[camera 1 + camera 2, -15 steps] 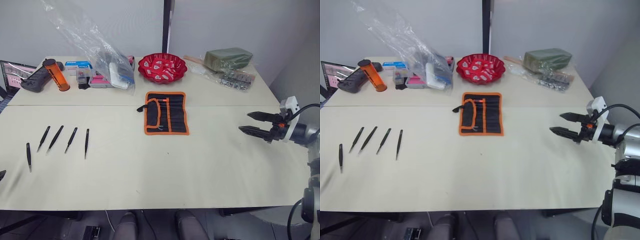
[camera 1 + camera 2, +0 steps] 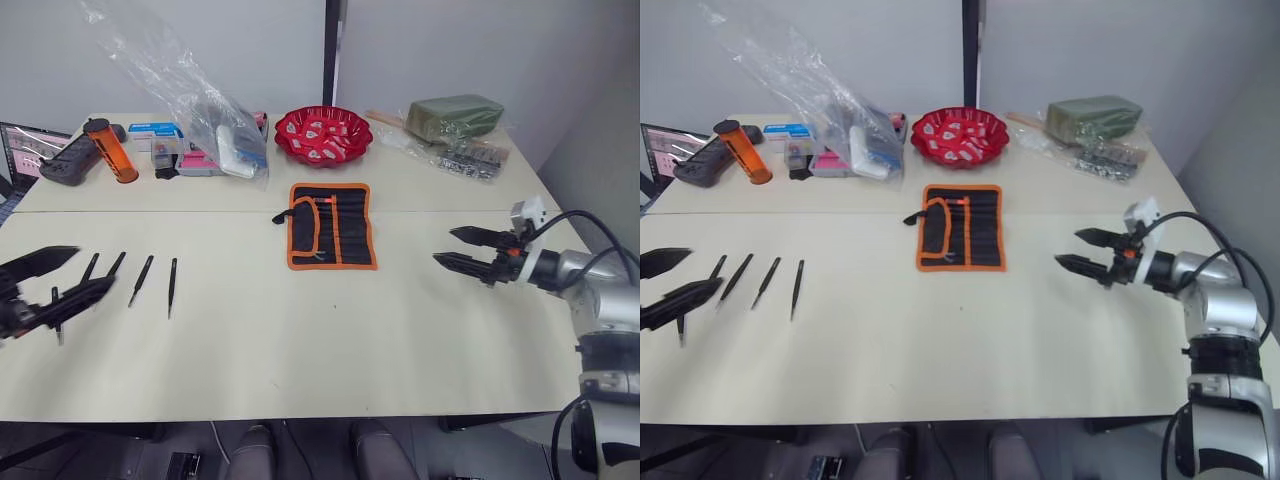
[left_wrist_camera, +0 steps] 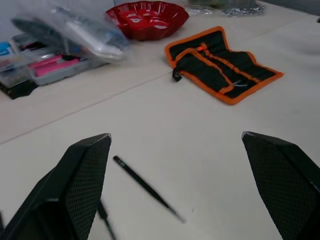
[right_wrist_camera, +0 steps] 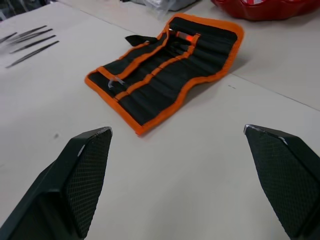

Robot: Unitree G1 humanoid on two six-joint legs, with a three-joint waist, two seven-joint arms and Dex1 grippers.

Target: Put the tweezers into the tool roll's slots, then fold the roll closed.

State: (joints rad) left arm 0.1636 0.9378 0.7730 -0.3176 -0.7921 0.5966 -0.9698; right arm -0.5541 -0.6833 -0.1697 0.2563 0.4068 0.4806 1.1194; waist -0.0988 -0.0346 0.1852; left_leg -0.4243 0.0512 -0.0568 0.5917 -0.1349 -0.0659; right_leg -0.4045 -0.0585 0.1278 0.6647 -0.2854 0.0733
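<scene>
Beige counter (image 2: 320, 340), grey wall behind; items as follows.

Roll (image 2: 333, 225): black fabric, orange binding, lying open and flat at the counter's middle, strap end at its left edge, slots facing up. Nothing clearly seated in the slots.

Tweezers (image 2: 173, 286): slim black pointed sticks, loose on the counter well left of the roll, set roughly side by side. Three lie plainly in view; the others are partly covered by the left pincer, but there are five in all.

Left pincer (image 2: 55, 280): fingers spread wide, empty, hovering over the leftmost tweezers.

Right pincer (image 2: 462, 249): fingers spread, empty, above bare counter to the right of the roll, tips pointing toward it, apart from it.

Red bowl (image 2: 325, 133): just behind the roll, holding small white pieces.

Clear plastic bag (image 2: 190, 95): back left, over small boxes.

Orange cylinder (image 2: 112, 150): far back left, beside a dark handheld device.

Green bundle (image 2: 456, 115): back right, with bagged small parts in front of it.
</scene>
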